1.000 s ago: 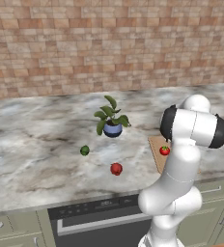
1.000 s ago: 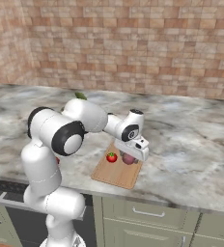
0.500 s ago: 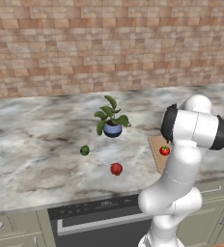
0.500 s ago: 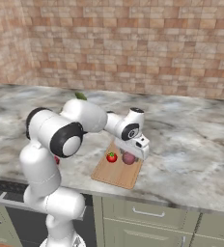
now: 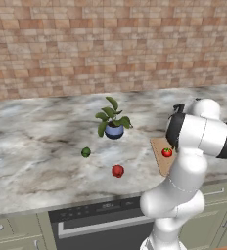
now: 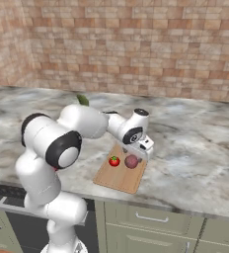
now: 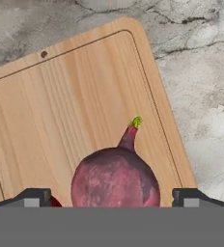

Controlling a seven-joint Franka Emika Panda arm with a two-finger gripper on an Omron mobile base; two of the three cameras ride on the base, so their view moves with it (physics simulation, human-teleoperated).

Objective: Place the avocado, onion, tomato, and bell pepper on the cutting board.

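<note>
Since the earlier frame the gripper has lifted slightly off the onion; its jaws stand wide apart, gripping nothing. The onion, a dull purple ball with a sprouting tip, rests on the cutting board, a smooth tan grooved slab, beside the glossy red tomato; the hand should rise straight up so the round onion isn't nudged, then fetch the bell pepper and the avocado, both well off the board on the veined marble counter.

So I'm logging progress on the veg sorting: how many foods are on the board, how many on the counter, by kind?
On the cutting board:
tomato: 1
onion: 1
On the counter:
avocado: 1
bell pepper: 1
Total: 4 foods, 2 on the board, 2 off it.
</note>
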